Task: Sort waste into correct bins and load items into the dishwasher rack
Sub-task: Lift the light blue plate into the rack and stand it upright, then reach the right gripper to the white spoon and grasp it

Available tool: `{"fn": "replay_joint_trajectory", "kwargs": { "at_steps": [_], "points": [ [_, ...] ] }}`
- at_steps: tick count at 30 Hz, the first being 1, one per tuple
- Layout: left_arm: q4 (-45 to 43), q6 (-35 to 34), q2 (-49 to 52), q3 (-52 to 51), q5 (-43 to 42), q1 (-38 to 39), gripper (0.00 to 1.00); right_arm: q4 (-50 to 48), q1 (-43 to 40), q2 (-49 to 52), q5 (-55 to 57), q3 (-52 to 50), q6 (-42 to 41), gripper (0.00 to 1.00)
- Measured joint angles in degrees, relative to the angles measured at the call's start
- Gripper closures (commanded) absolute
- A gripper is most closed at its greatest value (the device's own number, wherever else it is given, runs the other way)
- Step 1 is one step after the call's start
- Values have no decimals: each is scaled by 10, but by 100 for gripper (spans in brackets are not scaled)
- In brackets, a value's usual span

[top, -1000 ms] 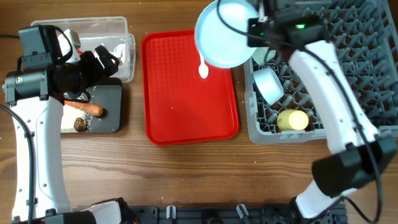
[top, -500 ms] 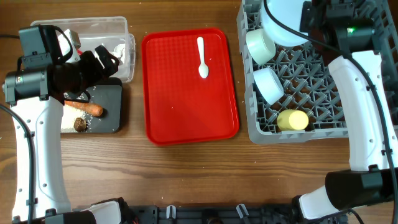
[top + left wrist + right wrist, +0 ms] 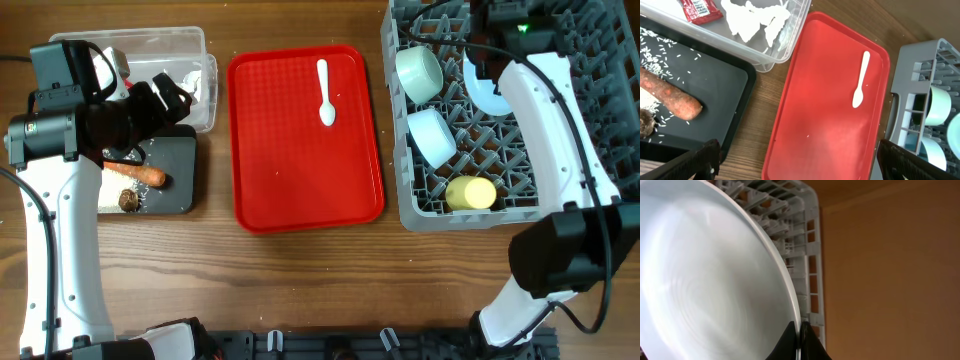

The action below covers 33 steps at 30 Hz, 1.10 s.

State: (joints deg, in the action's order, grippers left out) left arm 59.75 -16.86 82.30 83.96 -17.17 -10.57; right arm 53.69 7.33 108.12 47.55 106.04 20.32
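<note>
The right claw (image 3: 799, 341) is pinched onto the rim of the pale blue plate (image 3: 710, 280), with its dark fingertips closed on the very edge. From the wrist view the plate stands on edge and fills most of the picture, and the grey pegs of the dishwasher rack (image 3: 795, 225) show just behind it. From overhead the plate sits in the far part of the rack, just right of the upper mint bowl (image 3: 420, 72), though the arm hides part of it. The second bowl (image 3: 432, 137) lies nearer, and the yellow cup (image 3: 470, 192) lies on its side by the rack's near edge.

I'd say the step in hand is slotting the plate between the pegs. I can't tell whether its lower edge is fully seated. The next move calls for a gentle release once it leans on a peg, then a straight lift clear.

Beyond the rack, the white spoon (image 3: 325, 92) lies alone on the red serving tray (image 3: 300, 170) and looks like the last item to load.

Across the table (image 3: 300, 280), the left claw (image 3: 797, 155) hangs spread wide and holds nothing. Below it the red wrapper (image 3: 697, 9) and crumpled paper (image 3: 757, 20) sit in the clear tub (image 3: 195, 45). The carrot (image 3: 138, 174), brown lump (image 3: 128, 200) and rice grains (image 3: 660, 50) lie on the black tray (image 3: 180, 170).
</note>
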Motion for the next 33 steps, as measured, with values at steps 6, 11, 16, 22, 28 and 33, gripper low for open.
{"fn": "replay_joint_trajectory", "kwargs": {
  "at_steps": [6,11,16,22,28,33],
  "points": [
    [0,0,0,0,0,0,0,12,0,23,-35,0,4,96],
    [0,0,0,0,0,0,0,9,1,24,-118,0,7,56],
    [0,0,0,0,0,0,0,14,1,24,-163,0,-11,0],
    [0,0,0,0,0,0,0,15,1,13,-174,0,-59,0],
    [0,0,0,0,0,0,0,21,1,-101,-386,0,-99,0],
    [0,0,0,0,0,0,0,-7,3,-130,-700,-1,-117,0]
  ]
}}
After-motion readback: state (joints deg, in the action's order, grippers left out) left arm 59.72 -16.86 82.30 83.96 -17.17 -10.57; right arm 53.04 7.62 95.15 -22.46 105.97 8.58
